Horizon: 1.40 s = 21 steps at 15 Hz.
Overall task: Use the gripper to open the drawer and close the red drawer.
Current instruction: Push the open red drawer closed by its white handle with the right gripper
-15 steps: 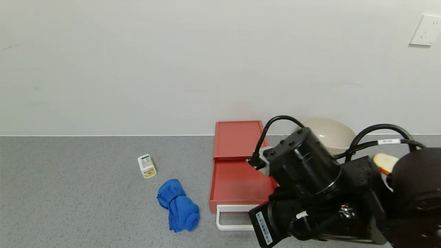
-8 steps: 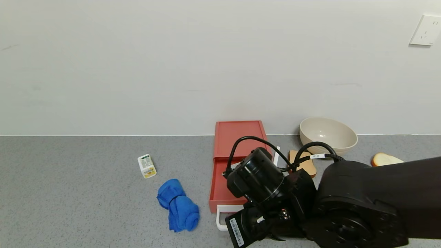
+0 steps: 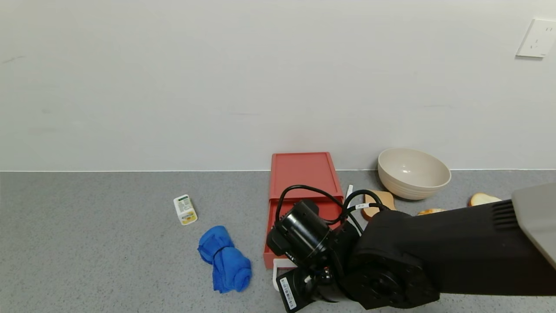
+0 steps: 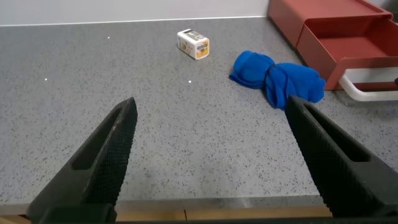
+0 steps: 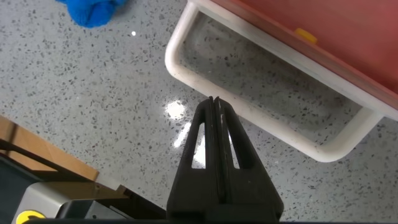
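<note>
The salmon-red drawer box (image 3: pixel 300 173) lies against the wall, with its drawer (image 4: pixel 351 38) pulled out toward me. The white loop handle (image 5: pixel 267 119) sticks out from the drawer's front (image 5: pixel 336 37). My right arm (image 3: pixel 391 256) reaches over the drawer's front and hides most of the handle in the head view. My right gripper (image 5: pixel 212 102) is shut and empty, its tip just outside the handle's outer bar. My left gripper (image 4: pixel 211 124) is open and empty, well above the table's near edge, left of the drawer.
A blue cloth (image 3: pixel 226 260) lies just left of the drawer's front. A small white box (image 3: pixel 185 209) lies further left. A beige bowl (image 3: pixel 412 171) and bread slices (image 3: pixel 377 201) sit right of the drawer. The table's front edge (image 4: pixel 186 202) is below the left gripper.
My right arm has swung left and lower, from beside the drawer to over its front and handle. The drawer, cloth and box have not moved.
</note>
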Available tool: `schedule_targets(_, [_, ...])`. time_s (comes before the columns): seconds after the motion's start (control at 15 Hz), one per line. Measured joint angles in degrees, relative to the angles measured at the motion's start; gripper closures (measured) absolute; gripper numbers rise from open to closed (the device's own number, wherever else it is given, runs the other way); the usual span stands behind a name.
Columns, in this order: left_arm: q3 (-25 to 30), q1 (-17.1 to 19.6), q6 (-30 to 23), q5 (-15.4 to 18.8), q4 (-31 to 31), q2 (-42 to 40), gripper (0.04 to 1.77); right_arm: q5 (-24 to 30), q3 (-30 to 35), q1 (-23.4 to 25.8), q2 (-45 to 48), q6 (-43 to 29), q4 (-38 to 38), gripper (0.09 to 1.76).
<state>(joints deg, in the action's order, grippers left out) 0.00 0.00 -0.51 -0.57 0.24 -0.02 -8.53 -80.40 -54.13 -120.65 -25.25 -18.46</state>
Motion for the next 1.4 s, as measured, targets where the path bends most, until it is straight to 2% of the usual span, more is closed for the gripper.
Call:
schedule_targets(0.27, [0.0,0.0,0.0,0.0,0.0,0.0,0.09,-3.1,-0.7,0.2,-2.0,0.1,0.4,1.73])
schedule_targets(1.0, [0.0,0.0,0.0,0.0,0.0,0.0,0.09,-3.4,-5.2,2.5,-5.3,0.7,0.0,1.73])
schedule_targets(1.4, [0.0,0.0,0.0,0.0,0.0,0.0,0.09,-3.4,-7.1,4.2,-6.0,4.3,-0.1,1.73])
